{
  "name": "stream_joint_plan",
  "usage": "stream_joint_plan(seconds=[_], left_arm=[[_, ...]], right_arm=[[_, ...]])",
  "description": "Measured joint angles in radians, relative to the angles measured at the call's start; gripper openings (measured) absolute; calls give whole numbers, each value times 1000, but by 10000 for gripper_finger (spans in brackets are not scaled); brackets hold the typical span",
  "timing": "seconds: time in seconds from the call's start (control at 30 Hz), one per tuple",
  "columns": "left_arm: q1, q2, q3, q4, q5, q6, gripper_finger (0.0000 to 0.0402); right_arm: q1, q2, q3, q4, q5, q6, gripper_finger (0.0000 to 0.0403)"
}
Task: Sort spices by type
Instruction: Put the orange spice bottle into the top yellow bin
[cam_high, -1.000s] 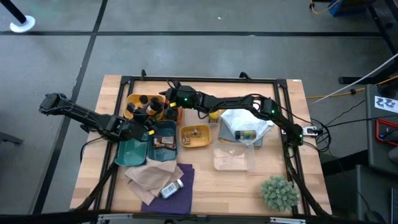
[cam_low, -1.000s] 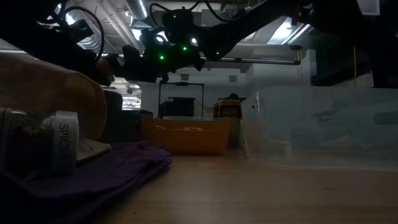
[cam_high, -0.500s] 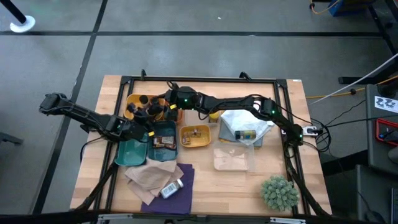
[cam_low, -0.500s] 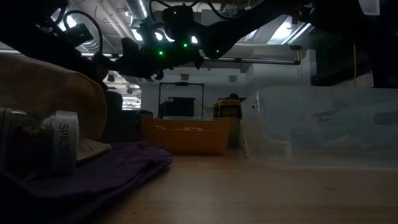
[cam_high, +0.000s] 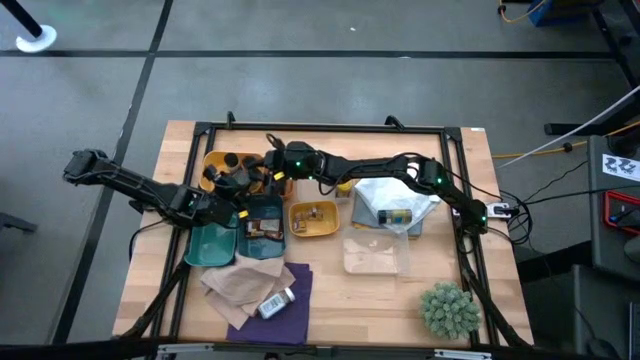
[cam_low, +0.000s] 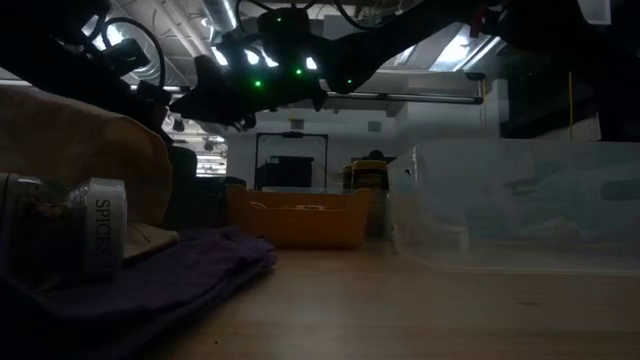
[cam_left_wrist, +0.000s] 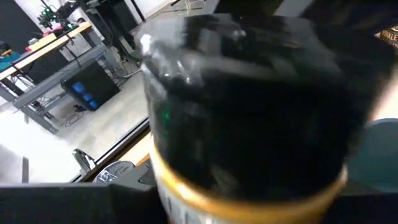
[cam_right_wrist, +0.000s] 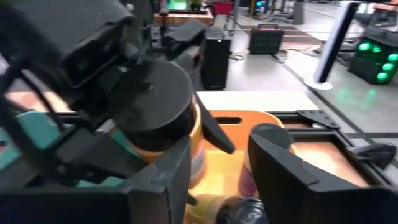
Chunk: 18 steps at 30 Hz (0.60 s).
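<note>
In the high view my left gripper hangs over the near edge of the orange tray, shut on a black-capped spice jar with an orange body. My right gripper reaches across from the table's right and is partly open and closing. Its fingers stand just beside that jar, and I cannot tell whether they touch it. More black-capped jars stand in the orange tray. Another jar, labelled SPICES, lies on its side on the purple cloth. One with a yellow cap stands behind the clear box. My left gripper pinches the jar between its two fingers on the orange body just under the black cap. The jar is lifted clear above the orange tray and stands roughly upright. In its own wrist view the jar hides the fingers.
Two teal trays and a yellow tray sit side by side at mid-table. A clear box and a clear lid lie to the right. Beige cloth, purple cloth and a spiky green plant line the near edge.
My right gripper has crept a little toward the table's near edge, closer to the jar in my left gripper, and its wrist has tipped slightly. The left gripper with its jar has shifted only slightly over the orange tray.
</note>
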<state>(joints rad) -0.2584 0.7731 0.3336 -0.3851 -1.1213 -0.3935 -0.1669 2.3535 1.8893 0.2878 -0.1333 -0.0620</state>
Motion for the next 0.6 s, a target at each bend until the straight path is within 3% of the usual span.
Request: stream_joint_plan(seconds=[0.27,0.47,0.6], left_arm=[[0,0,0,0,0,-7,196],[0,0,1,-4,-43,-78,191],[13,0,1,-71,-87,-210,180]], right_arm=[[5,0,0,-4,-6,-65,140],[-9,-31,0,-57,91,-81,140],[-18,-75,0,-157,125,-98,140]])
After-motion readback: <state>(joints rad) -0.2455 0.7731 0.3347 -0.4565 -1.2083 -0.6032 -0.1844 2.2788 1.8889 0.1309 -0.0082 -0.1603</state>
